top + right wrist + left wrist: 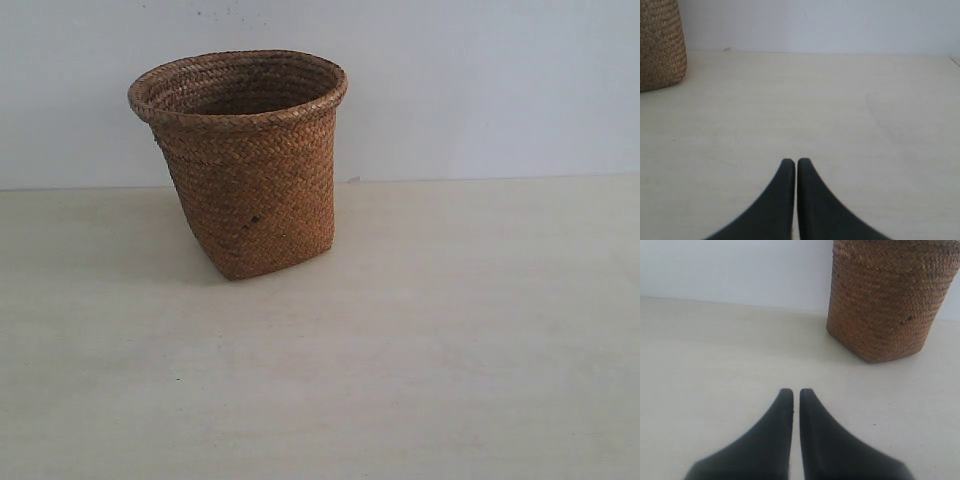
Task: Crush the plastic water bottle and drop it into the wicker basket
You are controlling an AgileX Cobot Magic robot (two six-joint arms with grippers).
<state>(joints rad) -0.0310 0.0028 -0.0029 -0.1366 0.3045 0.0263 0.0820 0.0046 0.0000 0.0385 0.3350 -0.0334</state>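
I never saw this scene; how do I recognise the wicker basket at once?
Look at the pale table before the white wall, towards the back left in the exterior view. There stands the wicker basket, tapering from a wide rolled rim to a narrower base. Its brown weave, with a dark spot on the side, stands out from the pale surroundings.

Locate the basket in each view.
Exterior: basket left of centre, fully in frame.
Left wrist: ahead of the end effector and to one side, rim cropped.
Right wrist: only a strip of its side at the frame edge.
Shared landmark: the table-wall seam behind it.
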